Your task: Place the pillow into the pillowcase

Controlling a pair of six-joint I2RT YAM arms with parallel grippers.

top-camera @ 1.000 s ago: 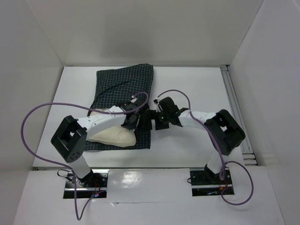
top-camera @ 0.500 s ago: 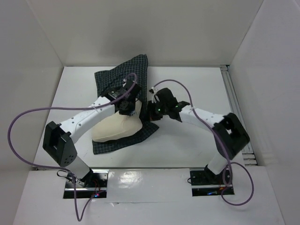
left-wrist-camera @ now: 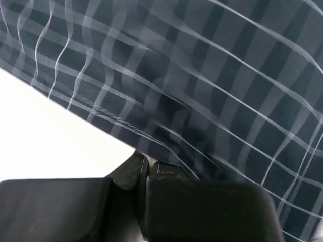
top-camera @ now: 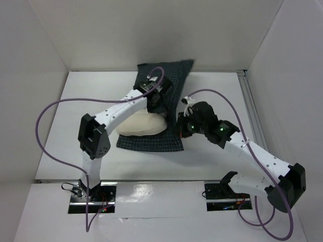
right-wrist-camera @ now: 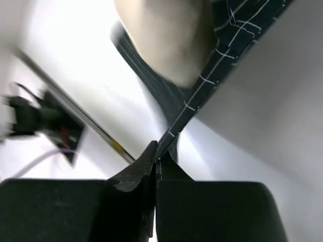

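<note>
Navy pillowcase (top-camera: 151,144), pillow (top-camera: 143,125) shifted right; left end effector (left-wrist-camera: 143,169), right end effector (right-wrist-camera: 156,160) pinched shut on pillowcase.

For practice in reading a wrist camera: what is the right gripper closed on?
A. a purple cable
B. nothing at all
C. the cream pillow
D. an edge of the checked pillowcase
D: the right wrist view shows the right gripper shut on a fold of the pillowcase, the pillow lying beyond it.
</note>
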